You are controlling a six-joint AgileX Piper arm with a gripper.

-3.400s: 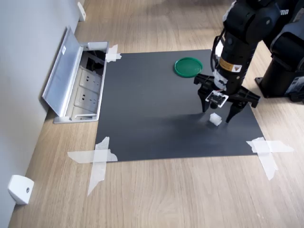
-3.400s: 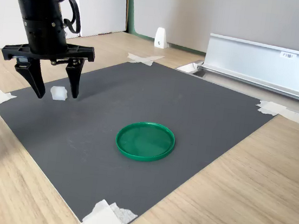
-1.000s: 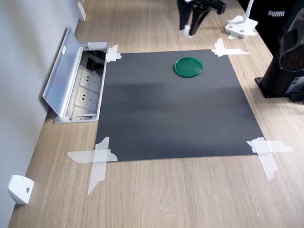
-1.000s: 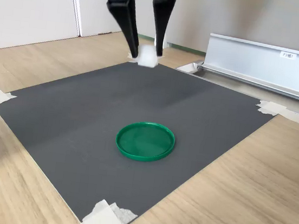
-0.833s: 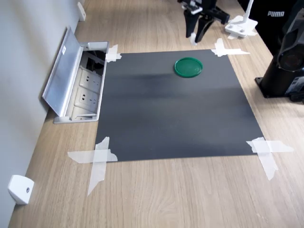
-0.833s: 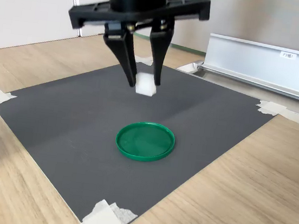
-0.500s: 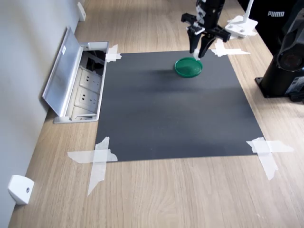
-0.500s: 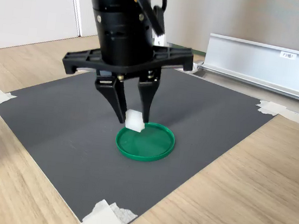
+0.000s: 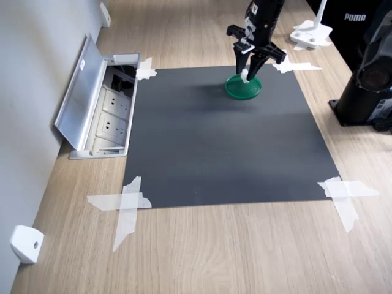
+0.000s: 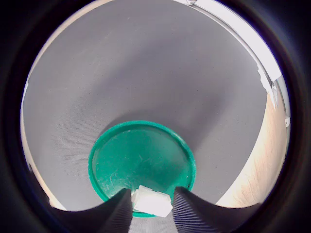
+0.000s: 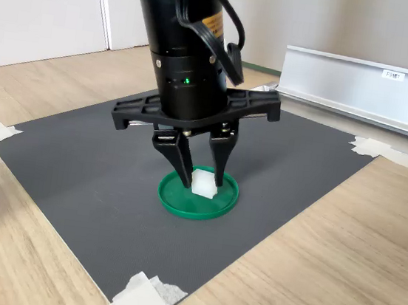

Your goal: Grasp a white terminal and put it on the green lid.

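First exterior view: your fingers [image 9: 247,71] are nearly closed on the white terminal [image 9: 244,75], right over the green lid [image 9: 243,87] on the black mat [image 9: 220,141]; arm vertical, pointing straight down.

Wrist view: terminal [image 10: 152,202] is pinched between both fingers [image 10: 121,208], sitting over the lid's [image 10: 141,160] rim area.

Second exterior view: fingers [image 11: 201,175] clamp the terminal [image 11: 203,182] low inside the lid [image 11: 196,200]; can't tell whether it touches the lid.

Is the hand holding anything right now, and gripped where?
Yes: the hand pinches the small white plastic terminal block by its two opposite sides, over the round green plastic lid.
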